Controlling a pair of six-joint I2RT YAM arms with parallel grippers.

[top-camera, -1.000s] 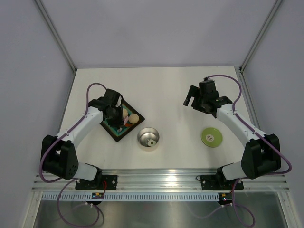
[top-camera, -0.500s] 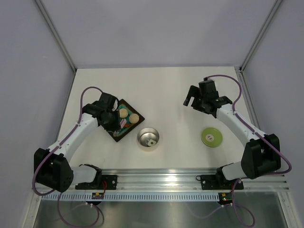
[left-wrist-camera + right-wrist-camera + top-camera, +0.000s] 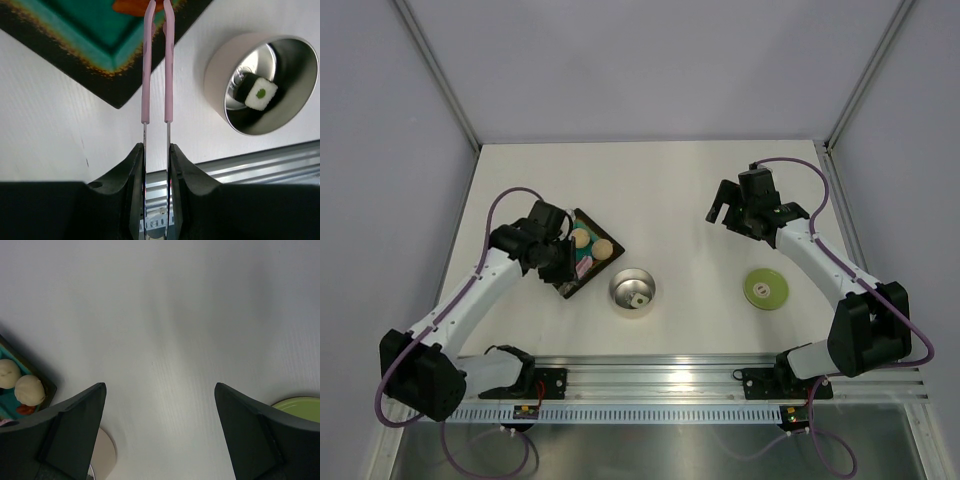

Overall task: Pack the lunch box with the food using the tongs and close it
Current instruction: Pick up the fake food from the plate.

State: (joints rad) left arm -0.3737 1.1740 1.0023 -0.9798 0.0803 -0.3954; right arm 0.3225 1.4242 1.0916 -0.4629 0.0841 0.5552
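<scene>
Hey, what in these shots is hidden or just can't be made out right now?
Left wrist: the tongs run off the top edge, so whether their tips pinch the red-orange bit is cut off.
Top view: the left gripper covers part of the tray, hiding what lies there.
Right wrist: the lime-green lid is cut by the right edge.

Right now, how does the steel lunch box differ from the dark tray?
The lunch box is round, shiny steel; the tray is square and dark with teal inside. The lunch box holds one white cube; the tray holds beige balls. The tongs reach over the tray, not the lunch box. Both sit open on the table.
</scene>
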